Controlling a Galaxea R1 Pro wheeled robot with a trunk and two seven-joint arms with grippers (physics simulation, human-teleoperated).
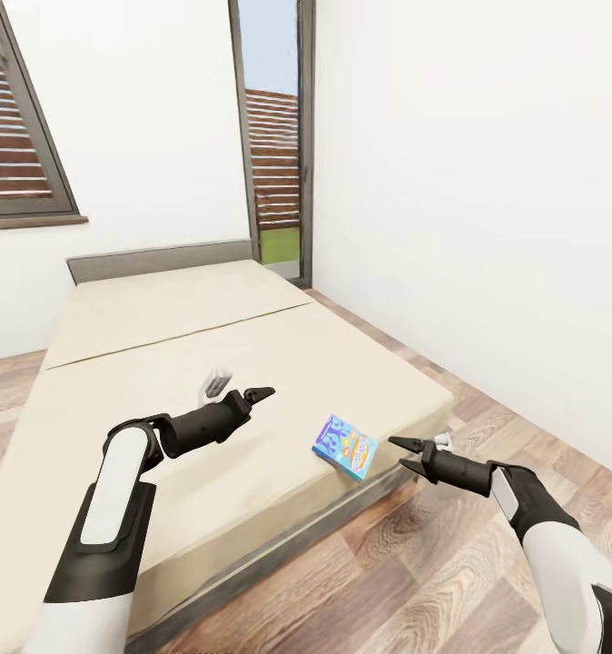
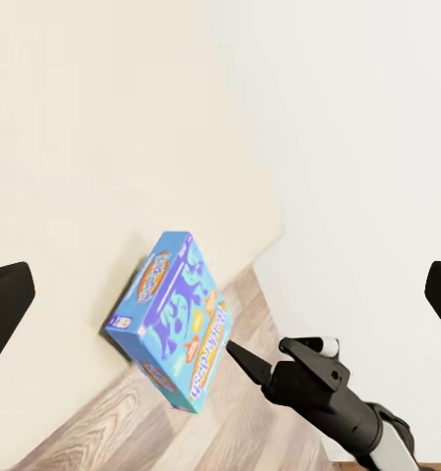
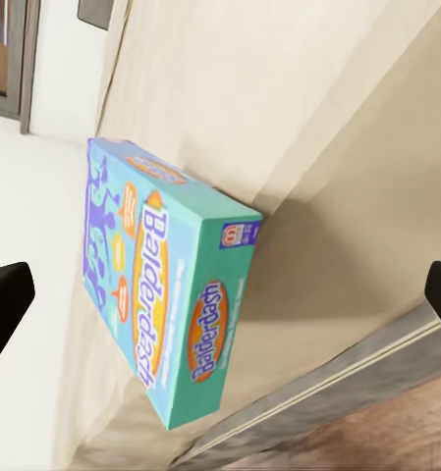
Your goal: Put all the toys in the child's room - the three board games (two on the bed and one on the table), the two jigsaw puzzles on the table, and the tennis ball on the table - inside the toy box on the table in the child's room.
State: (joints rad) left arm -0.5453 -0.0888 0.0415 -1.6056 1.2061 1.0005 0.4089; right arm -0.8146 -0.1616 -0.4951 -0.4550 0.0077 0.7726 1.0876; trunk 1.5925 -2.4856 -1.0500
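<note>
A light blue board game (image 1: 344, 447) with cartoon print lies flat on the cream bed (image 1: 206, 336), close to its near right corner. The same box (image 2: 176, 319) fills much of the right wrist view (image 3: 156, 275). My right gripper (image 1: 399, 452) is open, just right of the box and off the bed's edge, its fingers pointing at the box. My left gripper (image 1: 262, 394) is open above the bed, left of the box and farther back. The table, toy box, jigsaw puzzles and tennis ball are out of view.
A grey headboard (image 1: 161, 259) stands against the far white wall, with a window (image 1: 15, 136) to the left and a tall glazed opening (image 1: 274, 154) beside it. A white wall (image 1: 478, 227) runs along the right. Wood-plank floor (image 1: 415, 563) lies between bed and wall.
</note>
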